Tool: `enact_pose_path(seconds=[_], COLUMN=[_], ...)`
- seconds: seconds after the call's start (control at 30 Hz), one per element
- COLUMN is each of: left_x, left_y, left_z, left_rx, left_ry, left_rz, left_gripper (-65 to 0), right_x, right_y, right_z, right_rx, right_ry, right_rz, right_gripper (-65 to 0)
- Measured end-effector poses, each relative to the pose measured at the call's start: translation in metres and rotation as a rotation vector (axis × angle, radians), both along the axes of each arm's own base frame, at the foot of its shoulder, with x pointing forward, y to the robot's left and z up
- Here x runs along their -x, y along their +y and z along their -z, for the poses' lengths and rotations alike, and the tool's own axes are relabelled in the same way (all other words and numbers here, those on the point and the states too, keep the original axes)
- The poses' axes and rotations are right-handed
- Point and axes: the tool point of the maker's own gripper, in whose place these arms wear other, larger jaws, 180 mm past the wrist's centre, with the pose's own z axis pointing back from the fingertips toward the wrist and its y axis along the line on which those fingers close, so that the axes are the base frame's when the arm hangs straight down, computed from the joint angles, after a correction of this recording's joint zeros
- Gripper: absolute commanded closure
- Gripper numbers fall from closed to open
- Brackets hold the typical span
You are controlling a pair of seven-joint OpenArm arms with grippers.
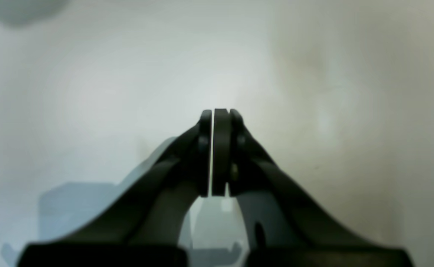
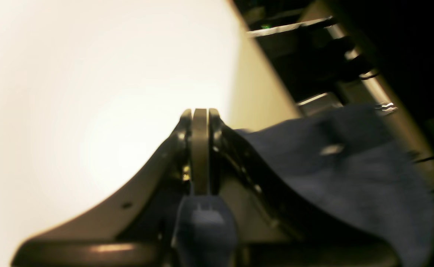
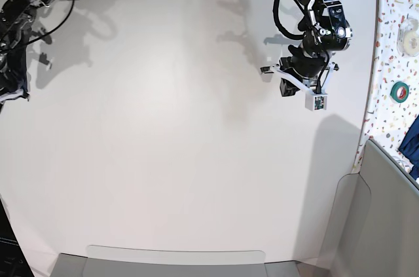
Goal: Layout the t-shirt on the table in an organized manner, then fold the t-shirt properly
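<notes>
The dark navy t-shirt lies bunched at the table's left edge, with a small white label showing on it. In the base view only a dark bundle of the t-shirt shows there. My right gripper is shut, and a fold of the cloth is pinched low between its fingers. In the base view the right gripper sits at the far left edge. My left gripper is shut on nothing and hovers above the bare white table. It appears as the left gripper at the back right.
A narrow confetti-speckled surface runs along the right, carrying a white tape roll, a green tape roll and a dark blue item. Grey panels stand at the front right. Dark frames and cables lie beyond the table's left edge.
</notes>
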Motion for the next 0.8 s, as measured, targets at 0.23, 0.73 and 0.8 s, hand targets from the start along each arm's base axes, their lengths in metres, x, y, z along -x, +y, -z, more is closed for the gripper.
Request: enact_pose_path(seconds=[0.23,0.73,0.8], left_x=[-0.016,0.024,0.038], left_y=[-0.010,-0.016,-0.011], left_z=[-0.061,-0.111,-0.109], left_rx=[-0.044,-0.012,-0.008], left_ry=[-0.200,-0.750,-0.775], left_rz=[0.041,0.000,-0.031], left_gripper=[0.0,0.0,0.0], right_x=[-0.038,-0.007,0.007], right_y=[0.144,0.212,0.209], right_z=[-0.016,-0.058,-0.057], right_rx=[-0.071,0.007,0.023], right_ry=[-0.130,-0.579,-0.610], right_rz=[-0.267,-0.375,-0.345], right_gripper=[0.0,0.0,0.0])
